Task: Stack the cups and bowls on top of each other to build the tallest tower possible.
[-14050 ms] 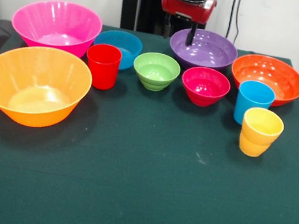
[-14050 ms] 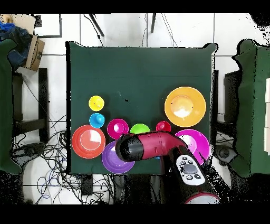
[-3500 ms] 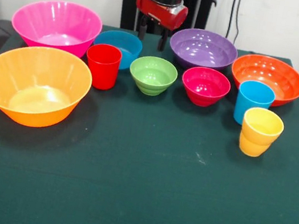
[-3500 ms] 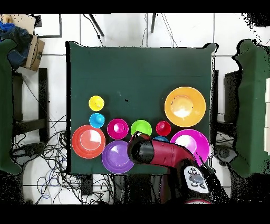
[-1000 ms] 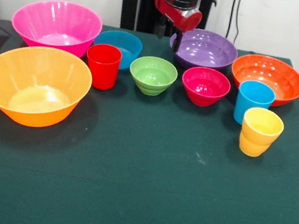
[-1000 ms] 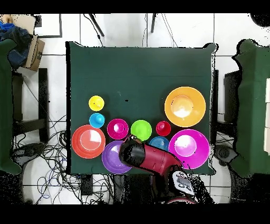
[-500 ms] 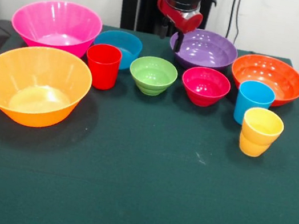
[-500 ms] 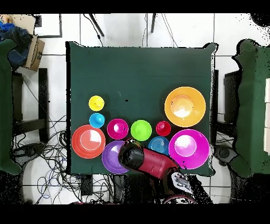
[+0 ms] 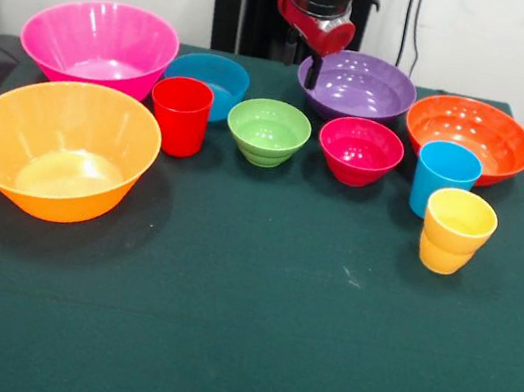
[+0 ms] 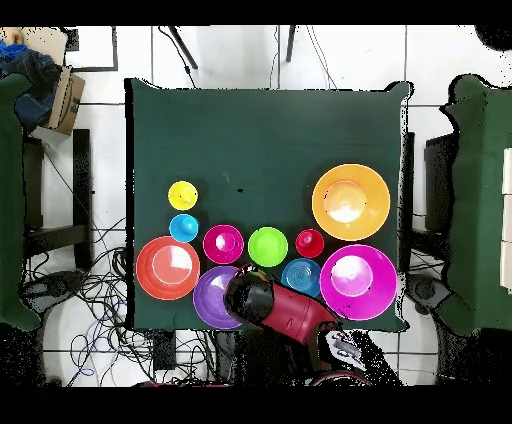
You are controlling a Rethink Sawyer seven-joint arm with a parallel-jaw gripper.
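My gripper (image 9: pixel 301 63) hangs open and empty at the table's far side, over the left rim of the purple bowl (image 9: pixel 359 86). In the overhead view the arm's head (image 10: pixel 250 290) hides it. The far row holds the large pink bowl (image 9: pixel 99 43), small blue bowl (image 9: pixel 207 80), purple bowl and orange bowl (image 9: pixel 469 136). Nearer stand the red cup (image 9: pixel 180 116), green bowl (image 9: pixel 271 130), crimson-pink bowl (image 9: pixel 359 150), sky-blue cup (image 9: pixel 445 178) and yellow cup (image 9: pixel 457 230). The large yellow-orange bowl (image 9: pixel 58 160) sits front left. All stand apart, upright.
The dark green table (image 9: pixel 238 334) has its whole near half free of objects. The robot's black pedestal (image 9: pixel 246 0) stands behind the far edge. In the overhead view, chairs and floor cables (image 10: pixel 70 290) flank the table.
The gripper has shifted slightly left, toward the purple bowl's left rim, still open. The green bowl has moved slightly nearer the front; no other cup or bowl has moved.
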